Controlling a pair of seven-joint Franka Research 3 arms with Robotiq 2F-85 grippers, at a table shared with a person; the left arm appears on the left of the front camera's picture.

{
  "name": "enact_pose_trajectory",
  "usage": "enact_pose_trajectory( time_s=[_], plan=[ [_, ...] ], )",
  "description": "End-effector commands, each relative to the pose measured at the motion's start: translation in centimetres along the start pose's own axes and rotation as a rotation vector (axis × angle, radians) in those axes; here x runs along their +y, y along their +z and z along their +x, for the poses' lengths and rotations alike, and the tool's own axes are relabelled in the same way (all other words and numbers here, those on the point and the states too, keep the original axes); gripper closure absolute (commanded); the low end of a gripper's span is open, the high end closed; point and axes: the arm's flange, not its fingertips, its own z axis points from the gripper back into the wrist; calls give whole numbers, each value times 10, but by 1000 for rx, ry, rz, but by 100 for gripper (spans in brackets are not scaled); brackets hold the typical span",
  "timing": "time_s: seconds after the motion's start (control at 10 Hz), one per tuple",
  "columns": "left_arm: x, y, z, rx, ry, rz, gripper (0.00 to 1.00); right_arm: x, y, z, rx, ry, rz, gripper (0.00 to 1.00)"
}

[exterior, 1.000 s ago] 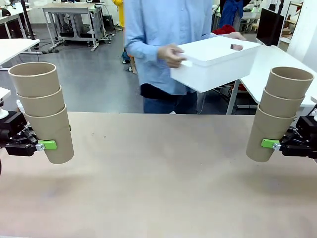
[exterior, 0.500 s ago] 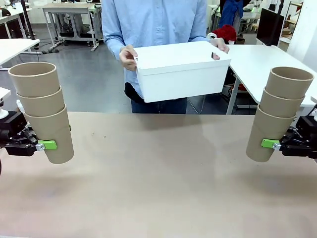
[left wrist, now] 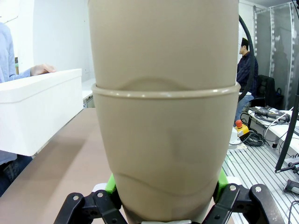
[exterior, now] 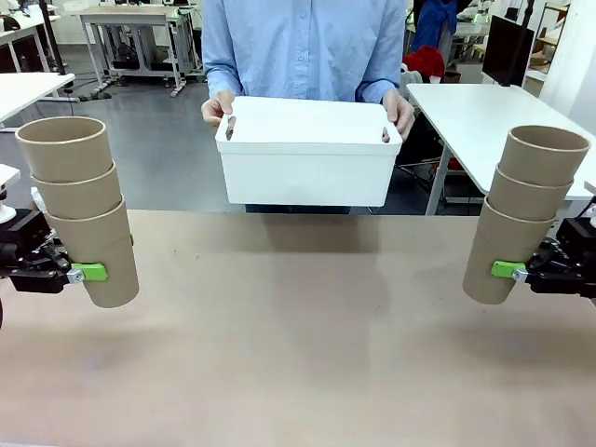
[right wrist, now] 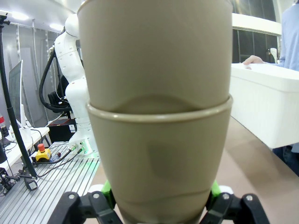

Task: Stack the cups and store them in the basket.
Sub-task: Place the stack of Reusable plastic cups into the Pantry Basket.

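Observation:
Two stacks of three nested brown paper cups hang above the table. My left gripper is shut on the bottom cup of the left stack, which leans outward at the table's left side. On the right side my right gripper is shut on the bottom cup of the other stack. Up close, the left stack rises between green pads, and so does the right stack. A person holds the white basket by both handle ends just above the table's far edge, centred between the stacks.
The brown tabletop lies bare between the two arms. The basket's side shows left of the left stack, and its wall right of the right stack. White tables stand behind the person.
The person has swung the basket from the upper right to the middle, levelled it and lowered it to the far table edge. Both arms and their cup stacks have stayed still.

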Motion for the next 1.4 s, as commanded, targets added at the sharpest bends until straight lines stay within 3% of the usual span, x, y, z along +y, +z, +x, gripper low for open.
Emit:
enact_pose_trajectory(
  time_s=[0.0, 1.3],
  plan=[
    [0, -1, 3, -11, -5, -4, 15, 0, 0, 3, 0, 7, 0, 16],
    [0, -1, 3, -11, -5, -4, 15, 0, 0, 3, 0, 7, 0, 16]
  ],
)
